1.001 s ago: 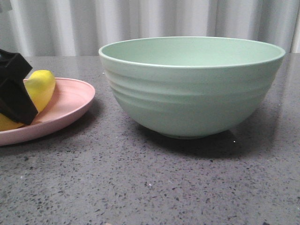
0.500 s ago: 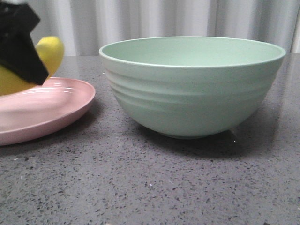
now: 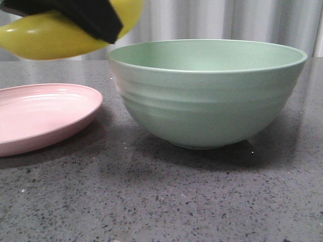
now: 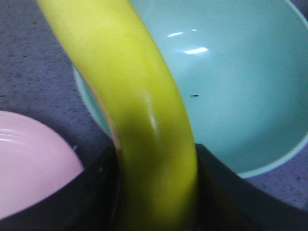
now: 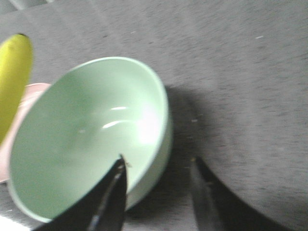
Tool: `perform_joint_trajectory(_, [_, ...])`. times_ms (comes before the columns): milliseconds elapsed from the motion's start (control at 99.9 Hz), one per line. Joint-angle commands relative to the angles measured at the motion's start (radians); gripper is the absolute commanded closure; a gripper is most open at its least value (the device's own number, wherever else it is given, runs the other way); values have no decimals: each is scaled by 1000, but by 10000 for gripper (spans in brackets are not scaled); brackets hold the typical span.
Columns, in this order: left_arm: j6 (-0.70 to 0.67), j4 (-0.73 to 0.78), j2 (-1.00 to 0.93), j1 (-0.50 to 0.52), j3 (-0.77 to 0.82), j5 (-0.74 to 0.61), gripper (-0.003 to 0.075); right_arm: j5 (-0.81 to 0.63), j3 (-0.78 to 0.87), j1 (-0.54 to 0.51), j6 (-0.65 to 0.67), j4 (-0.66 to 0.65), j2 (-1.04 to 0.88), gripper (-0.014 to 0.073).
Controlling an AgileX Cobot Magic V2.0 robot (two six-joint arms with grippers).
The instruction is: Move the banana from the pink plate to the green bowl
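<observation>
Pale curtains hang behind a grey speckled bench [image 3: 166,201], and I can see the left pincer [image 3: 88,15] up at about ten o'clock in the front view, pinching the banana [image 3: 45,38] across its middle. The banana hangs in the air, clear of the pink plate [image 3: 45,113], which sits bare below it. Its far end reaches the near-left rim of the green bowl [image 3: 207,106], though I can't say it is over the hollow yet.

From the left wrist view the black pads press both flanks of the banana [image 4: 139,115], with the bowl's inside [image 4: 240,82] at about two o'clock beyond it.

To my eye the banana looks glossy and rigid, likely plastic and light, so it should neither bruise nor sag, but the slick curved skin could swivel between the pads. Holding it mid-length seems sensible for balance.

The right pincer [image 5: 156,192] hovers over the bowl's edge [image 5: 163,120] with its fingers spread and nothing between them.
</observation>
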Motion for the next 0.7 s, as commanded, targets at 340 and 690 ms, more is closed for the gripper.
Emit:
perform_joint_trajectory(340, [-3,-32,-30,-91,-39,-83,523,-202,-140,231,-79,356,317,218])
perform_joint_trajectory(690, [-3,-37,-30,-91,-39,-81,523,-251,-256,339,-79,429,489,218])
